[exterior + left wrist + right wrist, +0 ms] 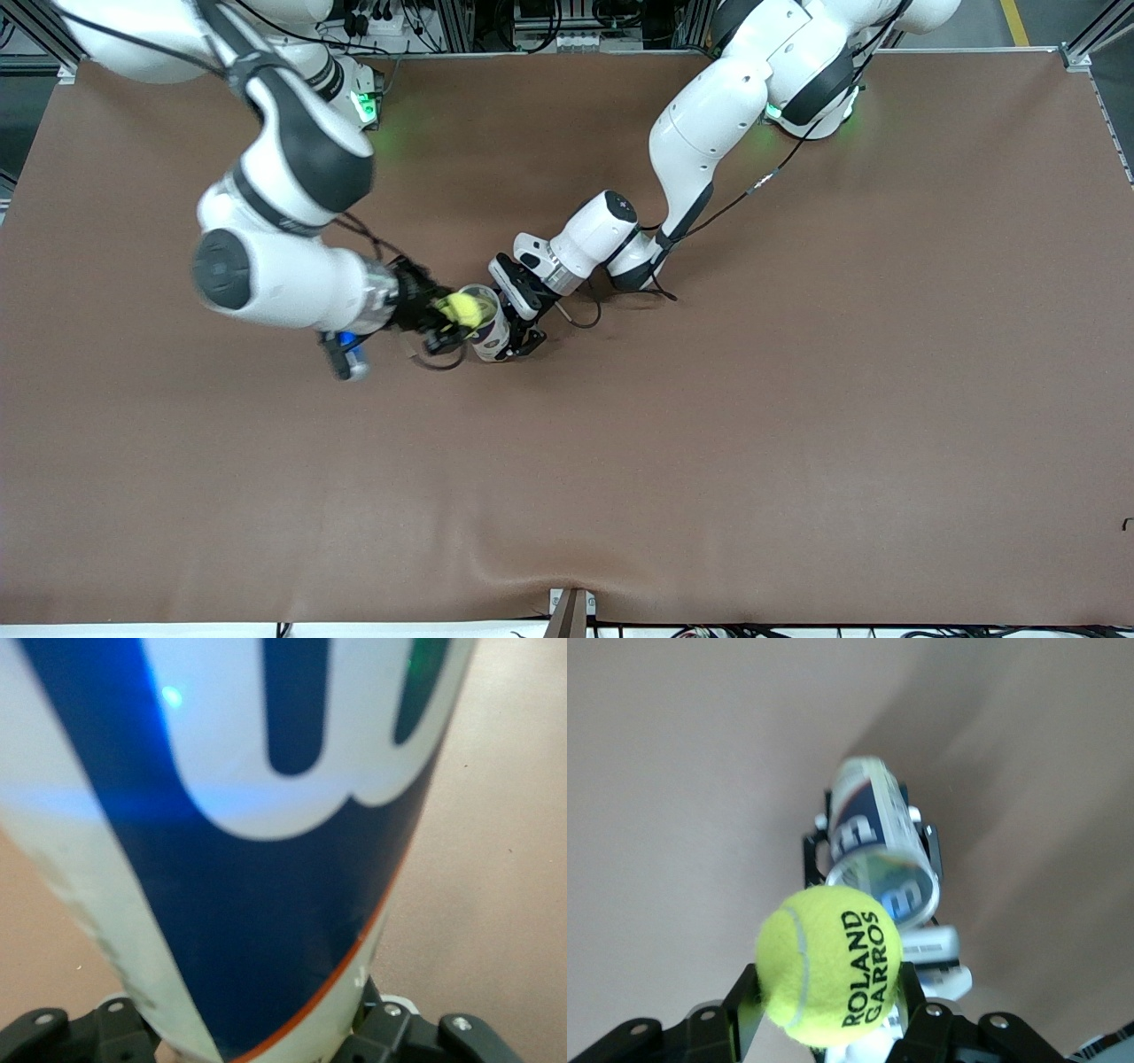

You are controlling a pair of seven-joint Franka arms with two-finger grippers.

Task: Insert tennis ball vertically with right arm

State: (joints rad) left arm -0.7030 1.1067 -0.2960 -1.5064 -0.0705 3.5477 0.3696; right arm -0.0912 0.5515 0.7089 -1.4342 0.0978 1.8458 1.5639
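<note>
Tennis ball [829, 966] held over the mouth of the can [879, 850].

I see the yellow ball clamped in the right pincer [443, 326], which is closed tight on it, right at the can's open rim. The can, white and dark blue, stands a little tilted on the brown counter [797, 399], gripped low on its body by the left pincer [521, 341], whose 2 fingers [399, 1036] sit partly open around it.

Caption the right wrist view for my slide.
Right claw grips tennis ball above the open can held by left claw.
</note>
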